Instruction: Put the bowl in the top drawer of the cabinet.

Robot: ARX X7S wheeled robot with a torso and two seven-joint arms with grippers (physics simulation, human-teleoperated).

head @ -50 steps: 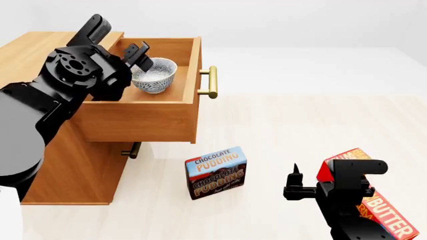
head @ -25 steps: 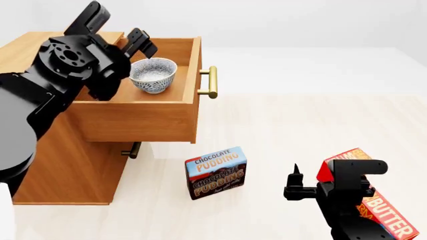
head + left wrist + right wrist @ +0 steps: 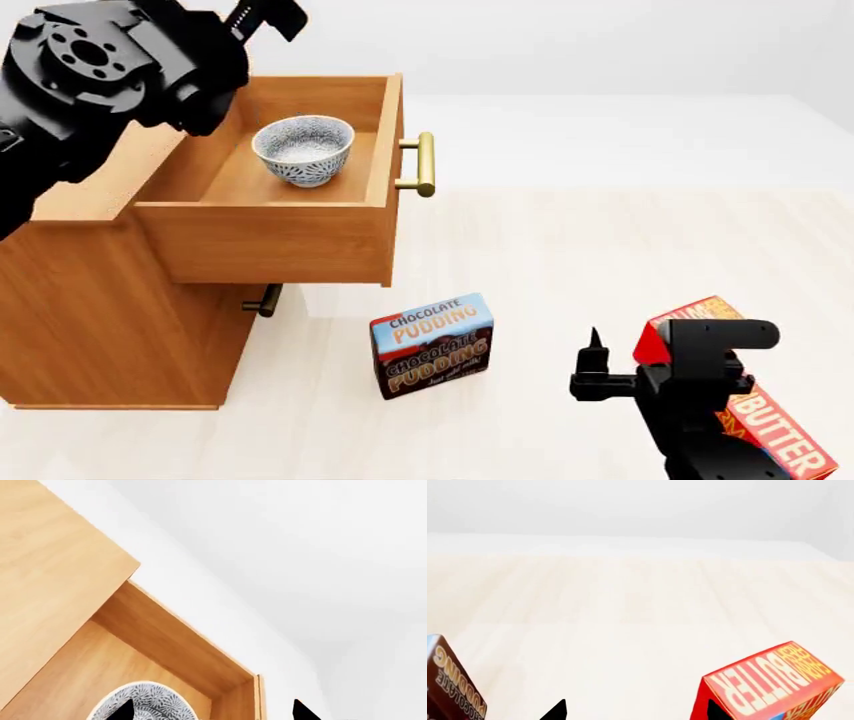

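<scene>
Bowl (image 3: 306,149) sat upright inside the pulled-out top drawer (image 3: 267,235) of the cabinet (image 3: 120,330), free of any grip. Left hand (image 3: 267,15) hung above, cut off by the frame, fingers spread, empty. Right hand (image 3: 627,385) low at right, open, holding nothing, partly hiding the butter box (image 3: 761,430). Pudding box (image 3: 431,345) stood on the pale wooden floor (image 3: 601,260); white walls behind.

The brown box (image 3: 431,345) reads "CHOCOLATE PUDDING"; the red box (image 3: 747,400) reads "BUTTER".
</scene>
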